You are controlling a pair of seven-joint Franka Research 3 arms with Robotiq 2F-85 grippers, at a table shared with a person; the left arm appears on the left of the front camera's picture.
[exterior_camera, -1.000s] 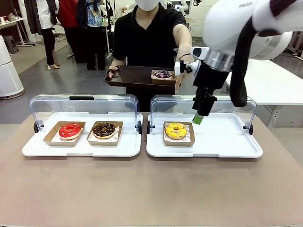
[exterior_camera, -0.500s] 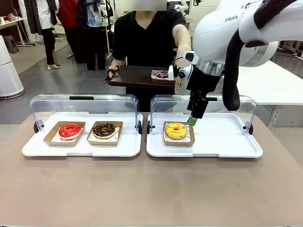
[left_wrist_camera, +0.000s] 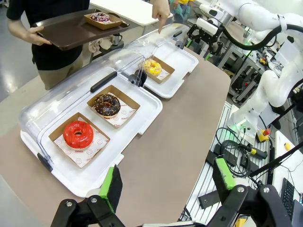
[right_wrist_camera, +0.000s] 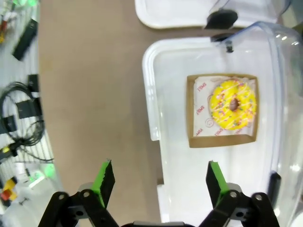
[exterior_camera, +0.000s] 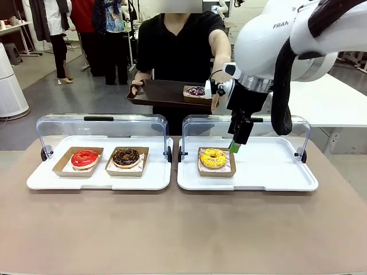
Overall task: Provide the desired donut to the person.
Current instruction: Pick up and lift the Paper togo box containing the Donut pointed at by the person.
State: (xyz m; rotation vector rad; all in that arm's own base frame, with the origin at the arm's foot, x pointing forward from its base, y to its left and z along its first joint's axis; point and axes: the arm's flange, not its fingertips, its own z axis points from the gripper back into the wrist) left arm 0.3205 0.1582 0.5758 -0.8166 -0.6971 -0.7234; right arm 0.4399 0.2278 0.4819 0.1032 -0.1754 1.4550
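One yellow donut [exterior_camera: 213,158] lies just below the right gripper [exterior_camera: 235,147], jaws wide and empty: approach step; next it likely must lower and grip the box [exterior_camera: 216,173].

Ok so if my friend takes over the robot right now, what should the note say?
Left gripper: open, empty, above the table edge by the left tray.
Right gripper: open, empty, over the right tray, beside the yellow donut.
Things: red donut and chocolate donut on the left tray. The person holds a brown tray; their other hand points down towards the right tray.
Done: a purple-iced donut sits on the brown tray.
Left: probably pick up the yellow donut and deliver it.
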